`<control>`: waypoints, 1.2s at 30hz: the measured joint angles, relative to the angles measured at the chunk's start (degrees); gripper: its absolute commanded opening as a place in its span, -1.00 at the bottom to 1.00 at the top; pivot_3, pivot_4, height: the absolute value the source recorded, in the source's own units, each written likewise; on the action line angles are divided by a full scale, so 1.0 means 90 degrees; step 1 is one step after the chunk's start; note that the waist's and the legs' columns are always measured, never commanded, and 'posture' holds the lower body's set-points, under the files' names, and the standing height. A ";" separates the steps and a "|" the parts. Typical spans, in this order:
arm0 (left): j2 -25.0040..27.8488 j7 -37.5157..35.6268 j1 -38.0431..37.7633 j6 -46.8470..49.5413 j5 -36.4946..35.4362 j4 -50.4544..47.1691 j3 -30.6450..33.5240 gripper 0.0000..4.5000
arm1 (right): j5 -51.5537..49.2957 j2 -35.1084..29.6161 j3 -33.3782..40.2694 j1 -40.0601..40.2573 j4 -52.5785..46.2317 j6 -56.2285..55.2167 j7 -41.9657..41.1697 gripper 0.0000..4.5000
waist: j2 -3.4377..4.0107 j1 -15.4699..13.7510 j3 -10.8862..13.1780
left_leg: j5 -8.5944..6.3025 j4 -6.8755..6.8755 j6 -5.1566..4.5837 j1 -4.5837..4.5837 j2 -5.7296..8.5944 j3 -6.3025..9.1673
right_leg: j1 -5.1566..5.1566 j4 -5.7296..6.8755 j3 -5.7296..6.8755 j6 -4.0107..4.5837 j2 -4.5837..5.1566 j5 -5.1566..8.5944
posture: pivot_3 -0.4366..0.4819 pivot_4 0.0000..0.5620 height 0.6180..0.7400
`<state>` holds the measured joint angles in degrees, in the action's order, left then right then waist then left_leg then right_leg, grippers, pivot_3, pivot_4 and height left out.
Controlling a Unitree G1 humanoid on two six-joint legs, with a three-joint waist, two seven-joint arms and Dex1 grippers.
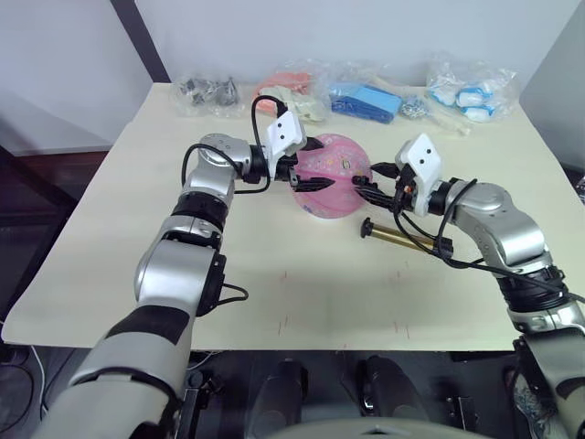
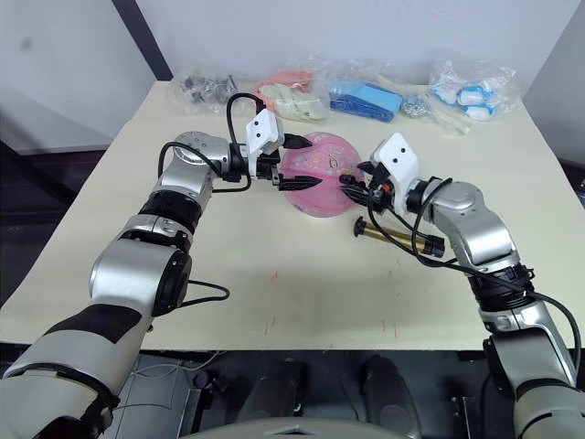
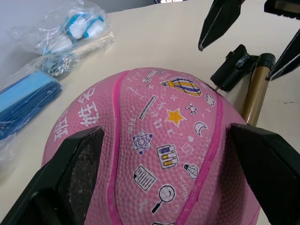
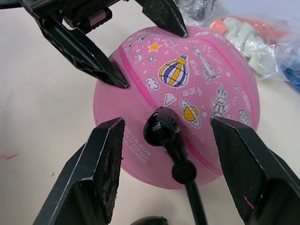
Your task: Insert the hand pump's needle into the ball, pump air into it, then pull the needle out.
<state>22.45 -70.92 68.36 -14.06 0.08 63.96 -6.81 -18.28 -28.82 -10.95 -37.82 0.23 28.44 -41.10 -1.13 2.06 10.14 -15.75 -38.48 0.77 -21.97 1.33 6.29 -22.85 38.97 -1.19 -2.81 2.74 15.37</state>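
The pink ball (image 1: pixel 334 169) rests mid-table, with ribbed seams and small cartoon prints. My left gripper (image 1: pixel 309 166) clamps it from the left, its fingers (image 3: pixel 79 164) pressed against both sides. The needle's black fitting (image 4: pixel 161 131) sits against the ball's right side, the pin pushed into the ball. My right gripper (image 4: pixel 167 123) is open, one finger on each side of the fitting without touching it. The hand pump (image 1: pixel 402 240) lies flat on the table just right of the ball, its gold barrel joined to the fitting by the black hose (image 4: pixel 190 187).
Along the table's far edge lie clear bags: dark parts (image 1: pixel 208 91), orange and cream pieces (image 1: pixel 294 91), blue items (image 1: pixel 366 99), and blue-white items (image 1: pixel 471 93). The cream table (image 1: pixel 302 293) stretches bare toward me.
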 measured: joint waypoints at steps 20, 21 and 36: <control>0.0005 0.0005 -0.0001 0.0041 0.0038 -0.0023 0.0031 1.00 | 0.0719 0.0341 -0.0012 -0.0169 0.0422 -0.0508 -0.0275 -0.54 | 0.0001 0.0017 0.0000 | 0.0003 0.0000 0.0005 0.0001 0.0003 0.0004 | -0.0001 0.0003 0.0002 0.0000 0.0001 0.0000 | -0.05 -0.47 1.00; 0.0009 0.0005 -0.0001 0.0049 0.0041 -0.0025 0.0033 1.00 | 0.0798 0.0332 -0.0054 -0.0187 0.0440 -0.0561 -0.0288 -0.54 | 0.0001 0.0019 0.0000 | 0.0003 0.0000 0.0005 0.0001 0.0003 0.0004 | -0.0001 0.0003 0.0002 0.0000 0.0002 0.0000 | -0.05 -0.47 1.00; 0.0017 0.0006 -0.0026 0.0086 0.0050 -0.0053 0.0060 1.00 | 0.1407 0.0275 -0.0209 -0.0353 0.0537 -0.0823 -0.0573 -0.54 | 0.0002 0.0030 -0.0001 | 0.0003 0.0000 0.0005 0.0003 0.0003 0.0005 | -0.0001 0.0006 0.0002 0.0000 0.0001 0.0000 | -0.05 -0.47 1.00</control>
<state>22.61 -70.87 68.12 -13.29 0.53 63.49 -6.27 -5.62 -26.34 -12.83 -40.99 5.06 21.03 -46.26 -1.12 2.33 10.13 -15.72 -38.48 0.82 -21.95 1.36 6.33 -22.86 39.02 -1.17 -2.81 2.75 15.37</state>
